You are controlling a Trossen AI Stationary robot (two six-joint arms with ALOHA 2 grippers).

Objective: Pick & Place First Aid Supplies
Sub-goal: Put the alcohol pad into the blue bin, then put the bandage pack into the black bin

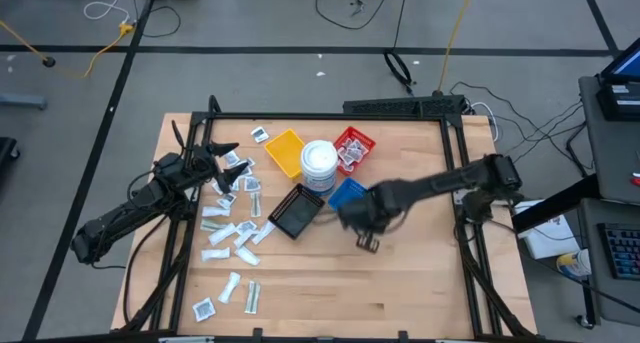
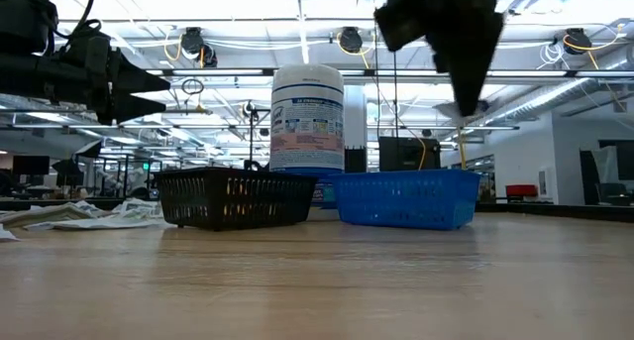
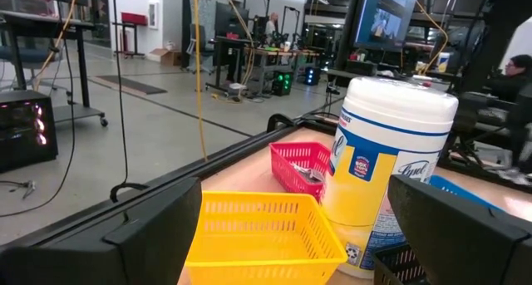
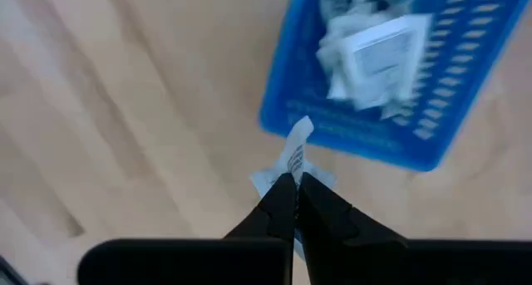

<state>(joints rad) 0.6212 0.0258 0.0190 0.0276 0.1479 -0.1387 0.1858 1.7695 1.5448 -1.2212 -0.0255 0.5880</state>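
Several small white packets [image 1: 228, 233], the first aid supplies, lie flat on the table's left part. More of them lie in the blue tray [image 4: 432, 110] and the red tray [image 1: 353, 148]. My right gripper [image 4: 296, 185] hangs well above the table, just on the near side of the blue tray [image 1: 347, 192], pointing down and shut on one small white packet [image 4: 295, 152]. In the low view it shows high up [image 2: 464, 100]. My left gripper [image 1: 226, 163] waits open and level at the far left, above the packets, touching nothing. My right gripper pinches the small white packet between its two fingertips [image 4: 281, 203] from above, pointing down. One end of the packet [image 4: 298, 140] sticks out past the tips. The packet is lifted clear of the table and of the blue tray.
A yellow tray [image 1: 285, 151], a round white tub [image 1: 319, 163], the red tray, the blue tray and a black tray [image 1: 295, 213] cluster at the table's middle. Bare wood lies toward the near and right edges. A dark frame [image 1: 330, 116] runs along the table's far edge and sides.
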